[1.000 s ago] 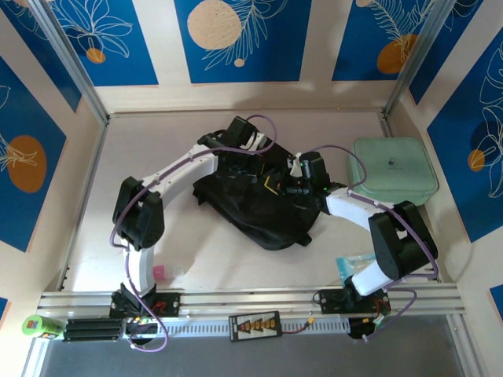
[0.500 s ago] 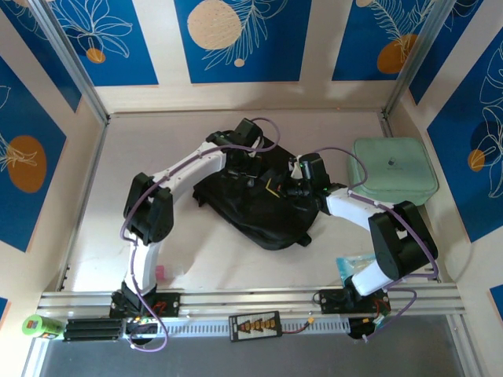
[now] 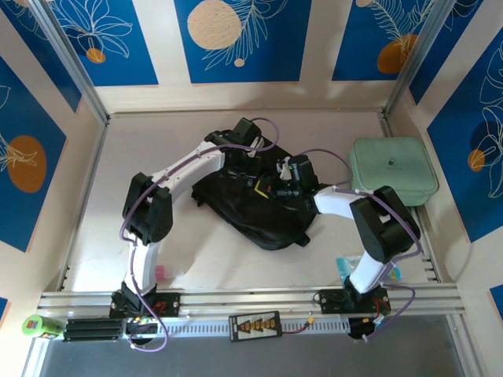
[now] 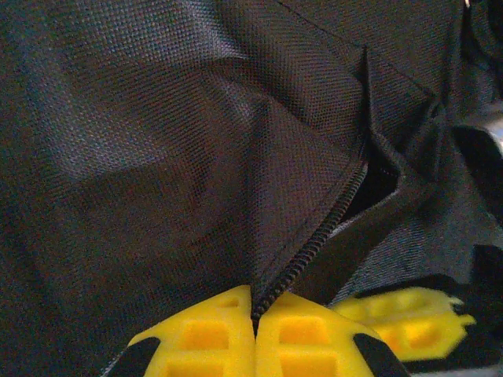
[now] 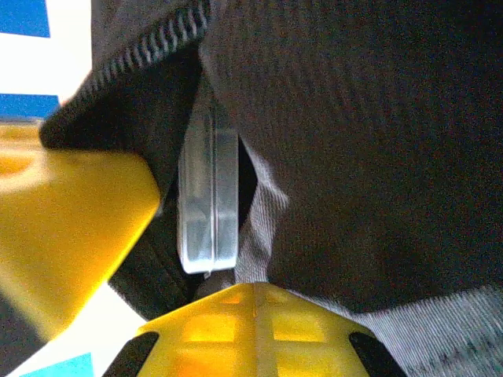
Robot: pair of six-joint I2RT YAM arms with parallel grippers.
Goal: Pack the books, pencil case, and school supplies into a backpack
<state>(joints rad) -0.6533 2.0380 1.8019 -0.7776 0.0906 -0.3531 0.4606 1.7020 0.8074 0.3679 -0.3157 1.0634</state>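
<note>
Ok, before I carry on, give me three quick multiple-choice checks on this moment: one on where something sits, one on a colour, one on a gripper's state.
1. Where does the mint-green case lie relative to the backpack?
A. To its right
B. On top of it
C. To its left

2. What colour are the fingers of the left gripper?
A. Blue
B. Yellow
C. White

3. What state is the left gripper in?
A. Open above bare table
B. Shut on the mint-green case
C. Shut on the backpack's zipper edge

Answers:
1 A, since the top view shows the case to the right of the backpack.
2 B, since the left wrist view shows yellow fingers.
3 C, since in that view the fingers meet with the zipper edge pinched between them.
</note>
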